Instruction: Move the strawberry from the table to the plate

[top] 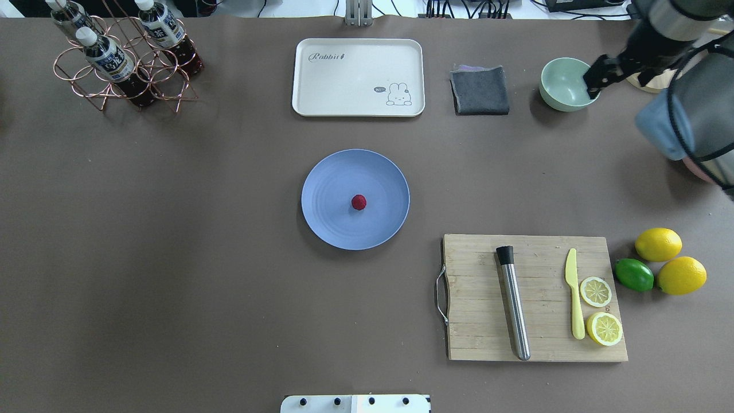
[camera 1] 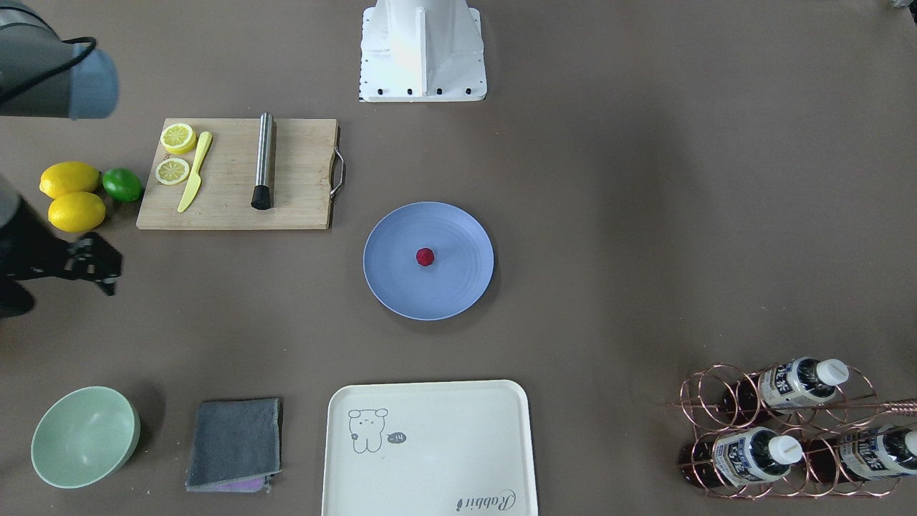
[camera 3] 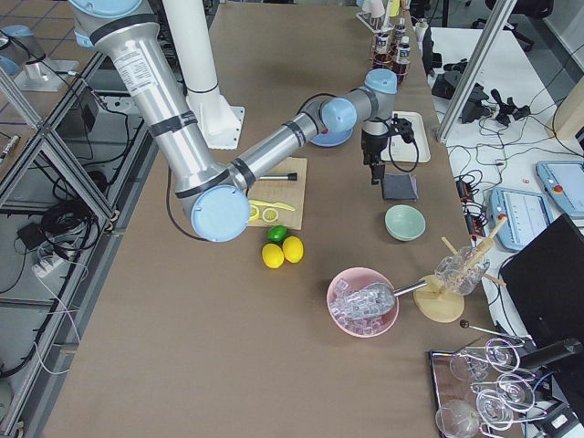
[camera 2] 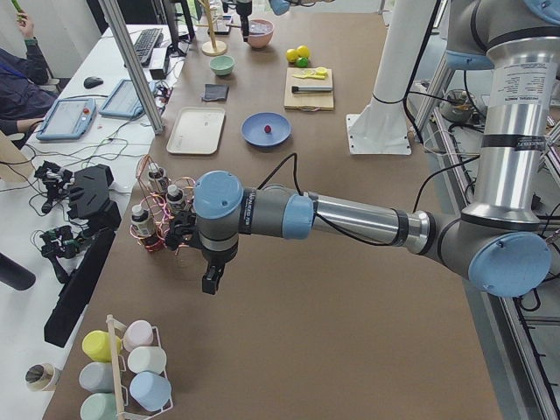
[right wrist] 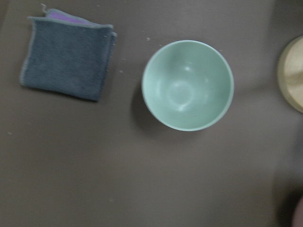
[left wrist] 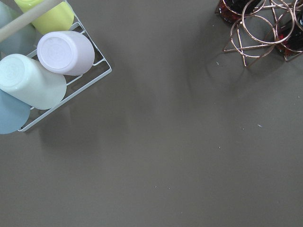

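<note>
- Squarely near the middle of the plate (top: 332,226) sits the strawberry (top: 359,202), a small dark red berry on the blue surface. The plate itself lies around the centre of the table (top: 172,258).
- Across the plate from the robot lies a cream tray (top: 344,86). It has "Rabbit" in cursive script in one corner and a little animal drawing in another. The speech bubble beside the drawing is too small to read.
- Three white-capped bottles (top: 108,57) rest in a copper wire rack (top: 74,86). Their white and dark blue labels carry characters I cannot make out.
- The right gripper (top: 593,85) hangs by the rim of the mint-green bowl (top: 559,86), well apart from the plate. How far its fingers are parted cannot be told.
- The left gripper (camera 2: 210,282) hangs over bare table near the bottle rack. It is seen only from the side, so its finger spread cannot be told either.
</note>
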You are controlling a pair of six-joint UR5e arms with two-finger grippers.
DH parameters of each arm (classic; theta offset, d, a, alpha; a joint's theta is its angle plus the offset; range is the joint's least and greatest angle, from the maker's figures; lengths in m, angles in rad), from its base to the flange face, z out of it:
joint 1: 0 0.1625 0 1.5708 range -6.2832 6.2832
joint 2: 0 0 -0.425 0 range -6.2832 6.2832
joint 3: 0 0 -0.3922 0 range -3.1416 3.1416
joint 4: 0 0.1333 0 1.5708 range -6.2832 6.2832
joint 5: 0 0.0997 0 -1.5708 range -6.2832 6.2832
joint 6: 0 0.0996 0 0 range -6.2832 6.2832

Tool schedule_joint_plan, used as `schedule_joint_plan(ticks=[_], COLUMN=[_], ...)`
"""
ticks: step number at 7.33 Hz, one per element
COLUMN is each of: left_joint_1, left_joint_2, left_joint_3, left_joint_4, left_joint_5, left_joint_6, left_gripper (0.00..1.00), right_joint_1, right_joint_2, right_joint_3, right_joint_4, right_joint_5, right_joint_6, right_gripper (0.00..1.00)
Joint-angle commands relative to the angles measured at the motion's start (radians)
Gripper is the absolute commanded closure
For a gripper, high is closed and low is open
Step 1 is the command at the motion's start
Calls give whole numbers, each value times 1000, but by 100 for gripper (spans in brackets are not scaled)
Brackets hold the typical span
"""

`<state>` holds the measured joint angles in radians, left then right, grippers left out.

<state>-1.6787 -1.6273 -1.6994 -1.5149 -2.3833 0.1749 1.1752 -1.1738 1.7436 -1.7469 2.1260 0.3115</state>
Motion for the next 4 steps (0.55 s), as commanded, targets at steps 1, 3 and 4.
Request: schedule_joint_plan(ticks=[1,3,4], left_joint_1=[1,5,7], left_joint_2=[21,27,47], left_joint_3=[0,10,15], left_joint_4=[-1,5,4], left_joint_5=[3,22,19], left_joint_6=[5,5,-3], left_gripper=[2,2,2], right_joint_1=[174,294,347], right_joint_2=[-145,-237,-266], right_joint_3=[2,-34,-80], right_joint_4=[-10,-3,-3], right_joint_5=[19,79,84], right_joint_6=[-291,-435,-504], right_gripper=[0,0,0])
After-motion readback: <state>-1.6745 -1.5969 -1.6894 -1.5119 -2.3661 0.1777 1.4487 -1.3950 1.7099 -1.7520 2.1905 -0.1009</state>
